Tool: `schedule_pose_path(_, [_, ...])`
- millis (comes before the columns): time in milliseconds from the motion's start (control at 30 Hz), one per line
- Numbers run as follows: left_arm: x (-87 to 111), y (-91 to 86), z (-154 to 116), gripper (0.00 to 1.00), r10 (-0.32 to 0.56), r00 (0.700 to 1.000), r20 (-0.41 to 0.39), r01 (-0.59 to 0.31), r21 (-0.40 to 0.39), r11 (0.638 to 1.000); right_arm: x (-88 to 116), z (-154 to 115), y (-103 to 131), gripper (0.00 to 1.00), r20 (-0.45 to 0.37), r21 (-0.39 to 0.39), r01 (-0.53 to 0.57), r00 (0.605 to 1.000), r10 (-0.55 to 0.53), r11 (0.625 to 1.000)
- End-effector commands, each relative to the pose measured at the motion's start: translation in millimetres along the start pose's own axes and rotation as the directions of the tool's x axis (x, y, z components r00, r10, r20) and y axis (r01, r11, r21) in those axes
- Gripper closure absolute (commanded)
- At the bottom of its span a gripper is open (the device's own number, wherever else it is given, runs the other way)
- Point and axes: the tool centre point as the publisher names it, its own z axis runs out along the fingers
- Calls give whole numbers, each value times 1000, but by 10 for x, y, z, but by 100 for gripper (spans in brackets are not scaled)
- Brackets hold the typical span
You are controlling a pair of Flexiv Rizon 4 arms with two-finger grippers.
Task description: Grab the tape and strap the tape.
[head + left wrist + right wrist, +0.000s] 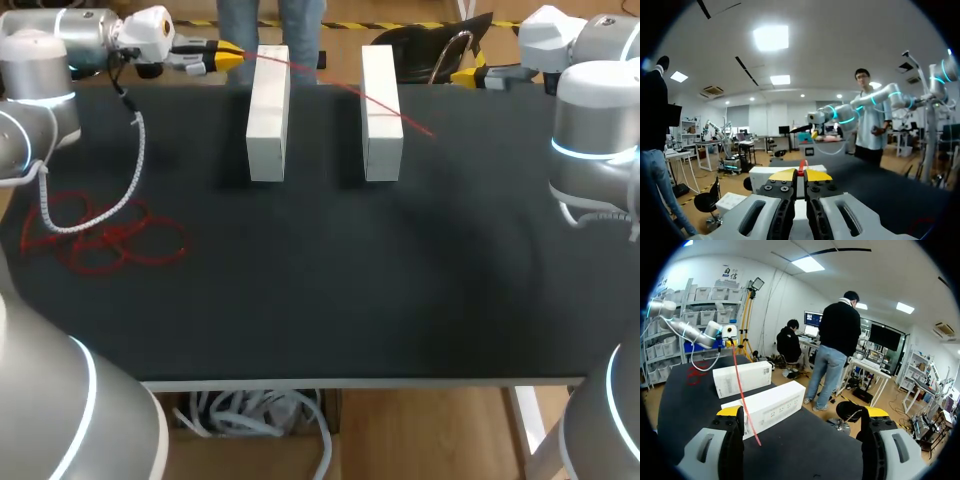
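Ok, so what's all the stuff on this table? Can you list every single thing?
white boxes: 2, white, side by side at the table's far middle.
red tape strand: 1, red, stretched from the left pincer over both box tops, with its free end in the air past the right-hand box.
red tape loops: 1 tangle, red, lying on the table's left side.
table: 1, black, under everything.
left pincer: 1, yellow tips, shut on the red tape strand, far left beside the boxes.
right pincer: 1, yellow tips, open, holding nothing, at the far right edge.
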Motion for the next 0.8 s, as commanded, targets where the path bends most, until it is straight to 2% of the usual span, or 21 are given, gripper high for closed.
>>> schedule_pose_path(33, [199,-257,114,100,-15,995,102,19,-37,999,-6,-5,3,0,-2,2,0,1000,0,1000])
schedule_pose_path(267, [405,-527,168,100,7,975,224,-10,13,1000,-6,-5,3,0,-2,2,0,1000,0,1000])
schedule_pose_path(467, [580,-754,202,100,21,942,335,-36,39,999,-6,-5,3,0,-2,2,0,1000,0,1000])
schedule_pose_path(567, [665,-875,199,100,22,918,396,-45,50,998,-6,-5,3,0,-2,2,0,1000,0,1000])
schedule_pose_path(800, [856,-1185,175,100,-1,838,545,-57,90,994,-6,-5,3,0,-2,2,0,1000,0,1000])
